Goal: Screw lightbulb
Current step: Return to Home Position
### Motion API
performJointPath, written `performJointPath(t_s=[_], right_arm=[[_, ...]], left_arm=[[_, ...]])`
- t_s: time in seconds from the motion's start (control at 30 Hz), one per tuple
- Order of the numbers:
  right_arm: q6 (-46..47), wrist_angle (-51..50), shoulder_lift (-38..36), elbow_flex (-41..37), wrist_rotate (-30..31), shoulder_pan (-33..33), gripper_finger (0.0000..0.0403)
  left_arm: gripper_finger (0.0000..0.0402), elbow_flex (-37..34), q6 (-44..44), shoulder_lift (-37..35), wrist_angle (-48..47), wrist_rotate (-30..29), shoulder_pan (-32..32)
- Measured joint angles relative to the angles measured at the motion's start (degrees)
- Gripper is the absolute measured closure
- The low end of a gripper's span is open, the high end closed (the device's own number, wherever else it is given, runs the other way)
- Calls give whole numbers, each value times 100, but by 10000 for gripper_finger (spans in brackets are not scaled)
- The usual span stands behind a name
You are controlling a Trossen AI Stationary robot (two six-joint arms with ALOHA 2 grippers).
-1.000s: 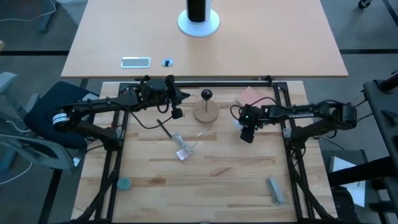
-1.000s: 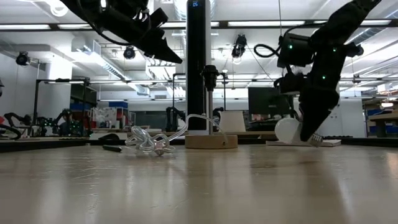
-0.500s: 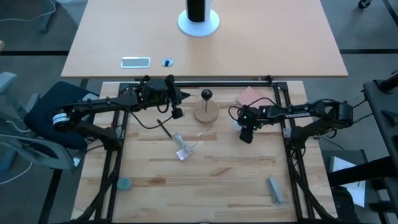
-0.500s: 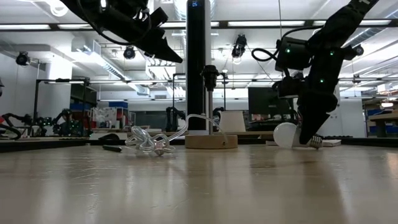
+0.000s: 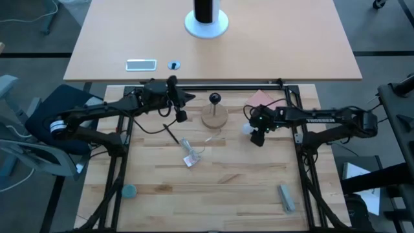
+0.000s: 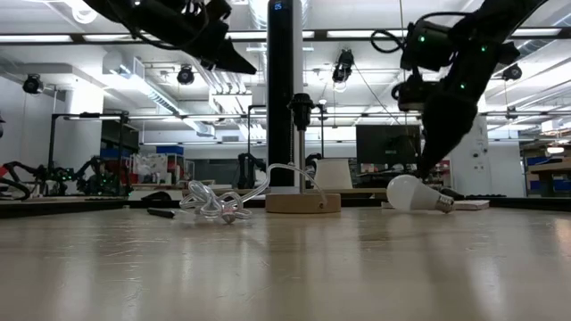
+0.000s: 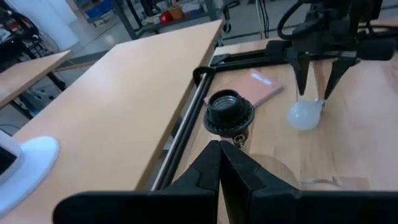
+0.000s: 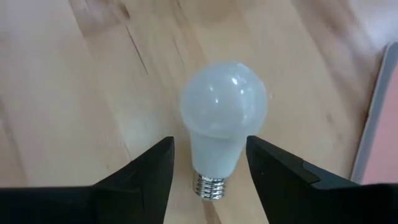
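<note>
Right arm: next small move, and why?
Probably retract the right gripper upward and back toward its side: its jaws are open above the white frosted globe lightbulb, which lies on its side on the wooden table, gripped by nothing.

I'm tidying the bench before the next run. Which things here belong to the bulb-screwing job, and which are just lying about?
Job: lightbulb on the table below the open right gripper; black socket on its wooden base, with its coiled clear cord; left gripper, shut, near the socket.
Lying about: pink pad; teal disc; grey bar.
</note>
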Motion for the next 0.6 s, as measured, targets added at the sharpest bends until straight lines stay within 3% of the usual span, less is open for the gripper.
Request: performJointPath(t_s=[0.17,0.37,0.5,0.6], right_arm=[[-15,-37,-418,152,-50,0,215],[-540,497,-1460,391,-208,154,230],[-1092,962,-2218,382,-209,461,246],[-1265,934,-2794,255,-217,725,258]], left_arm=[[401,0,-266,-258,-85,127,-122],[401,-39,-307,-1350,-15,522,-824],[401,-497,-166,-2078,56,23,-1516],[401,-1193,-237,-2698,306,-691,-2088]])
